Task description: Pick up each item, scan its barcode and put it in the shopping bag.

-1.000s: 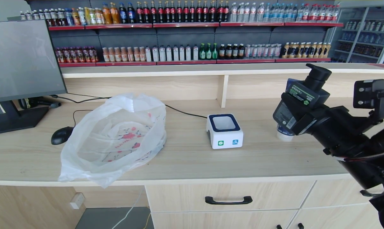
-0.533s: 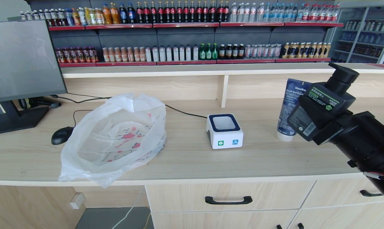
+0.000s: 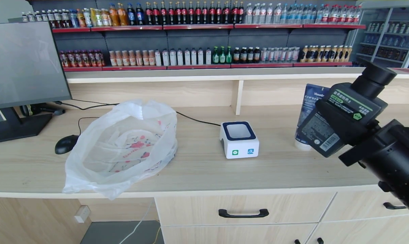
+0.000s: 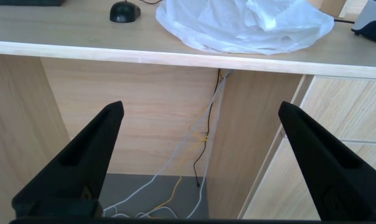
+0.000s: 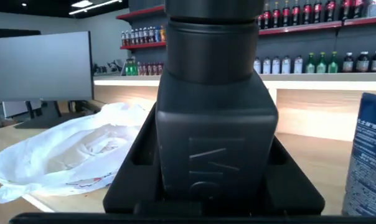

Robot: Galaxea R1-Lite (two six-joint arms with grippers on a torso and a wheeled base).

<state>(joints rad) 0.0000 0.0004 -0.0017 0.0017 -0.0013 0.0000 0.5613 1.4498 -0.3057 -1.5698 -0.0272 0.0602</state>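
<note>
1. Black plastic forms the bottle (image 3: 341,117), which has a squarish body with flat faces and a wide round cap of the same colour.
2. One face carries a dark label with a green strip and pale print. The lower part of the same face carries a grey panel of small print with a white barcode at its near corner.
3. The bottle is tilted, with its cap pointing up and to the far right and its base pointing down and to the left.
4. The right gripper (image 5: 213,186) clamps the bottle from both sides, one finger against each flat face, and holds it in the air above the right end of the table (image 3: 204,169).
5. It hangs well right of the white scanner (image 3: 239,139), a small box with a dark-framed window on top. It also partly covers a blue tube (image 3: 307,112) that stands cap-down on the table behind it.
6. The shopping bag (image 3: 123,145) is thin translucent white plastic with red print. It lies slumped with its mouth open on the left part of the table, left of the scanner.
7. A black mouse (image 3: 66,144) sits just left of the bag, and a monitor (image 3: 21,64) stands at the far left.
8. The left gripper (image 4: 200,162) is spread wide with nothing between its fingers. It is below the table's near edge, in front of the wooden cabinet.
</note>
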